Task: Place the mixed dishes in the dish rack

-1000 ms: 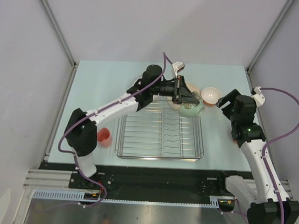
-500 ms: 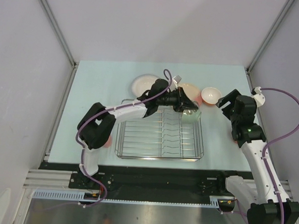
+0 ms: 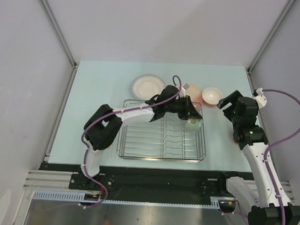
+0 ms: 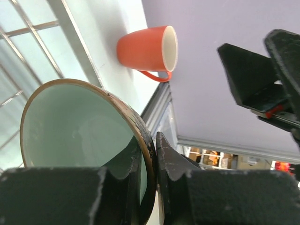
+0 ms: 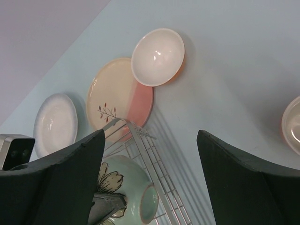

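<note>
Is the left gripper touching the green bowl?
Touching. The left wrist view shows the left gripper clamped on the rim of the green bowl, one finger inside, one outside.

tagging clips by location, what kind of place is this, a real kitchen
Likely a lab test cell, not a kitchen: plain walls on metal frame posts, robot arms bolted to a rail, and the dish rack on a pale worktable.
</note>
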`<action>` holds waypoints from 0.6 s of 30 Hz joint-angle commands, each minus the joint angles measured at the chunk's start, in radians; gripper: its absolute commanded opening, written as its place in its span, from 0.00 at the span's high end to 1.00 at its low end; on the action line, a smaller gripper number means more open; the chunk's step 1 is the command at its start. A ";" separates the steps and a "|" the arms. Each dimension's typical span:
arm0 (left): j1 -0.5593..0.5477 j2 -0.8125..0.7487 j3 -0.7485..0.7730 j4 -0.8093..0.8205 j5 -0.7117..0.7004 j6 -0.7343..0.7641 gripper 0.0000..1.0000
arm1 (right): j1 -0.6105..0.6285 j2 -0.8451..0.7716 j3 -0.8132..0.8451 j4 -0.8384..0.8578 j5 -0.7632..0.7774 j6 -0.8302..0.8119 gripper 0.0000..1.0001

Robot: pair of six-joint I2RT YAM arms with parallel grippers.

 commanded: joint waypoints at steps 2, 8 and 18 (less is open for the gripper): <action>-0.008 0.014 0.056 0.007 -0.020 0.053 1.00 | -0.002 -0.012 0.022 -0.004 0.007 0.022 0.15; 0.005 0.019 0.055 -0.002 -0.006 0.073 0.85 | -0.004 -0.011 0.010 -0.002 0.002 0.014 0.15; 0.066 -0.064 0.013 -0.013 0.037 0.077 0.28 | -0.005 0.052 -0.009 0.013 -0.008 0.051 0.14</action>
